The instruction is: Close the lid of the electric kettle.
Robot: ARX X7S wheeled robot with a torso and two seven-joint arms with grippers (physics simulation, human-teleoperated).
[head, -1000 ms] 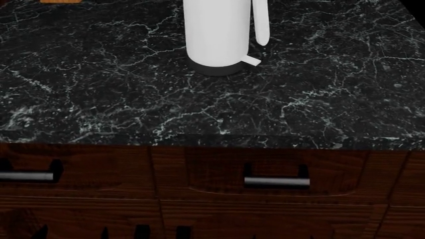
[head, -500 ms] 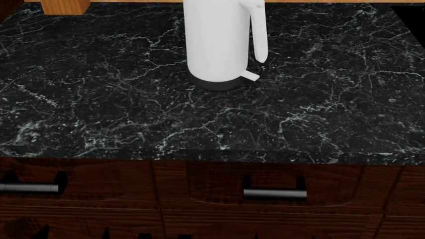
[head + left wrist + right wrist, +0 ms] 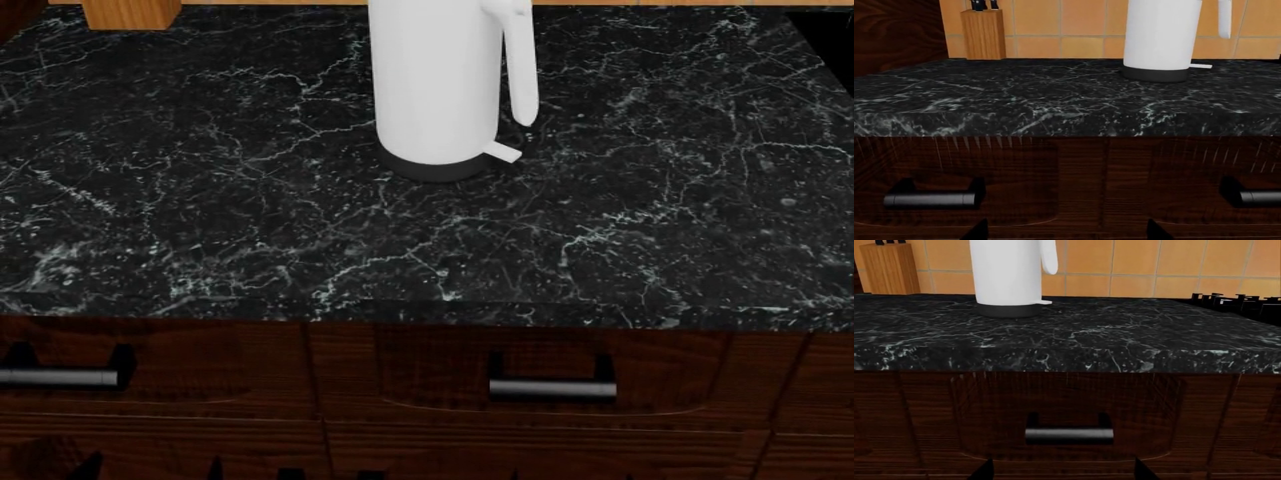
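Left wrist view: the kettle is standing upright on the table, well beyond the left pincer and apart from it; a knife block is sitting at the wall. Only dark finger tips are showing, so I cannot tell that pincer's state.

Head view: the kettle is standing far back; neither pincer is showing. Its lid is cropped out.

Right wrist view: the kettle is standing well beyond the right pincer, whose state I cannot tell.

Every view's upper edge cuts off the kettle top, so its lid is unseen; neither tool shows clearly.
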